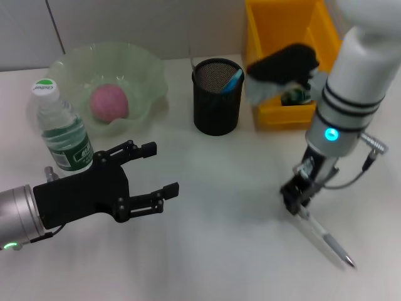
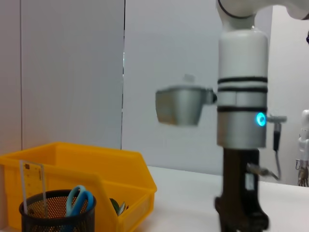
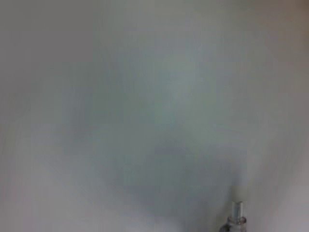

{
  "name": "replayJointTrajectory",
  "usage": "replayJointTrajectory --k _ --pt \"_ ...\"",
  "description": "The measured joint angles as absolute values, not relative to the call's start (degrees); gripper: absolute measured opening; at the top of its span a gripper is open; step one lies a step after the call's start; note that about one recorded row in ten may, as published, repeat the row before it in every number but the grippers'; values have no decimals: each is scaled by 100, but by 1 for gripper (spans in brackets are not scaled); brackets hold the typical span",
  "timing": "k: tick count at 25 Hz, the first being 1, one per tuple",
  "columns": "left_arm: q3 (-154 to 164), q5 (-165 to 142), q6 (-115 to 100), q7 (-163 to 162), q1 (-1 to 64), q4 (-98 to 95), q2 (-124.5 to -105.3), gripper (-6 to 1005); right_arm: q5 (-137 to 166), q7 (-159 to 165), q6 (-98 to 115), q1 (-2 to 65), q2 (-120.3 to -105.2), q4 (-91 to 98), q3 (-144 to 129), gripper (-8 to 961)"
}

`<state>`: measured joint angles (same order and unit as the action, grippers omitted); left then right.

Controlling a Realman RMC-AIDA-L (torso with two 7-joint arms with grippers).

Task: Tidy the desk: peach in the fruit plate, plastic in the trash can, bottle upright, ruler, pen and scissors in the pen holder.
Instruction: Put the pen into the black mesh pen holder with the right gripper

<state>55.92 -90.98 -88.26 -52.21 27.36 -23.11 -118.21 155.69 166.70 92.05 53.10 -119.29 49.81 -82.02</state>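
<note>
Right gripper (image 1: 299, 202) is down near the surface (image 1: 219, 251), front right; its tip sits at the near end of the pen (image 1: 326, 241); it's pinching it; pen is held just off the surface, angled away toward the front right edge, clear barrel with a dark tip at the far end.

Left gripper (image 1: 160, 169) hovers low at front left, fingers spread, nothing between them; it's just beside the bottle (image 1: 61, 128), not touching as far as I can see; bottle is upright, white cap on, green label.

Peach (image 1: 109, 102) is in the green plate (image 1: 147, 75) at back left; plate is right behind the bottle.

Black mesh pen holder (image 1: 217, 97) stands back centre, between plate and yellow bin (image 1: 263, 37); scissors (image 2: 78, 200) with blue handles stand inside it, and the clear ruler (image 2: 30, 186) sticks up out of it too, both seen from the left wrist camera.

Yellow bin is at back right, just beside the pen holder; some dark and pale stuff sits in it, can't tell what; right arm partly blocks it.
</note>
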Motion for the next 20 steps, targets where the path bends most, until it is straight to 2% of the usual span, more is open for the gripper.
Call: replayJointTrajectory --k 9,20 --pt "5596 -9117 -8848 -5210 2722 -2371 -11816 861 14706 15148 9110 4865 -11909 6352 -6360 172" --pt "5617 -9131 -8851 -5209 2729 -2373 -11812 861 12322 12983 8134 4226 -11900 6291 -5187 172"
